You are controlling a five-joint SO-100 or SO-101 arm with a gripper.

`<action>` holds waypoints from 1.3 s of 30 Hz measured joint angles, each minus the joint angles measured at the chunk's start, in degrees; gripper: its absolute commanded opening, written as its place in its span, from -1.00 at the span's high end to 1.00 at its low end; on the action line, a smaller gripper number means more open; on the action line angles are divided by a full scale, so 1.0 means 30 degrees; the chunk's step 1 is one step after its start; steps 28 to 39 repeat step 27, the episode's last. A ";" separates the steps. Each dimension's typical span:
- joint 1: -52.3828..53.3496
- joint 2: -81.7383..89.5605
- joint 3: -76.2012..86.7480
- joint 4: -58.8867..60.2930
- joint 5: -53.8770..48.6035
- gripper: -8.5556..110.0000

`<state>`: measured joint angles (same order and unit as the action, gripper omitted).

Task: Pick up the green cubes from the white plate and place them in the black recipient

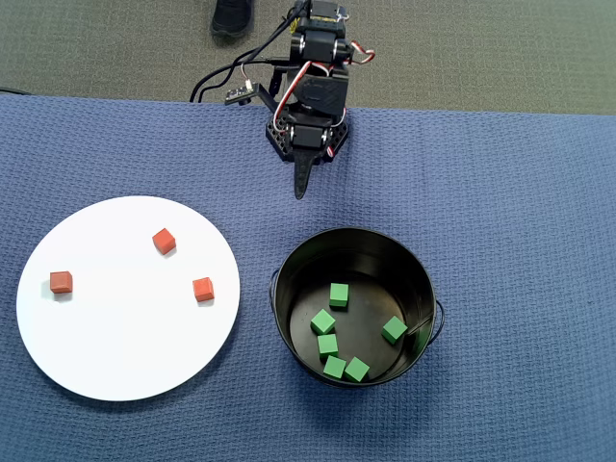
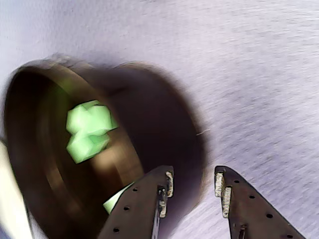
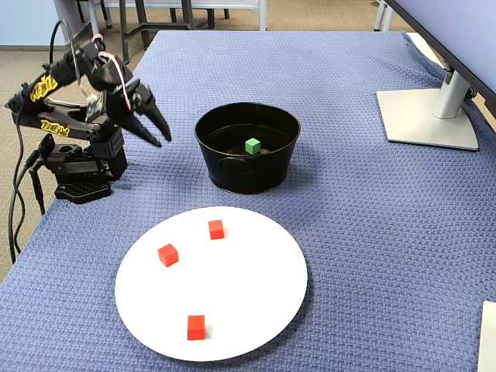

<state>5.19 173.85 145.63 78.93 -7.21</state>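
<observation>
Several green cubes (image 1: 339,295) lie on the floor of the black recipient (image 1: 289,265), a round bucket right of the white plate (image 1: 115,327) in the overhead view. No green cube is on the plate. The fixed view shows one green cube (image 3: 253,145) inside the recipient (image 3: 248,174), behind the plate (image 3: 232,287). My gripper (image 1: 300,192) hangs folded back near the arm's base, apart from the bucket. In the fixed view the gripper (image 3: 163,139) is open and empty. The wrist view shows the gripper (image 2: 194,174) above the cloth beside the blurred recipient (image 2: 159,114), with green cubes (image 2: 89,129) inside.
Three red cubes (image 1: 165,241) (image 1: 61,281) (image 1: 202,288) lie on the plate. The arm's base (image 3: 77,167) and its cables stand at the edge of the blue cloth. A monitor stand (image 3: 430,116) sits at the far right in the fixed view.
</observation>
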 measured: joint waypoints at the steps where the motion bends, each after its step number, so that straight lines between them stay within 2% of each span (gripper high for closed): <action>1: 0.0146 0.0586 0.0645 0.0000 0.0000 0.86; 8: 0.1055 0.2051 0.4248 -0.0850 0.0615 0.86; 14: 0.1172 0.2080 0.6738 -0.3604 0.0469 0.86; 39: 0.1201 0.2021 0.7412 -0.4307 0.0439 0.86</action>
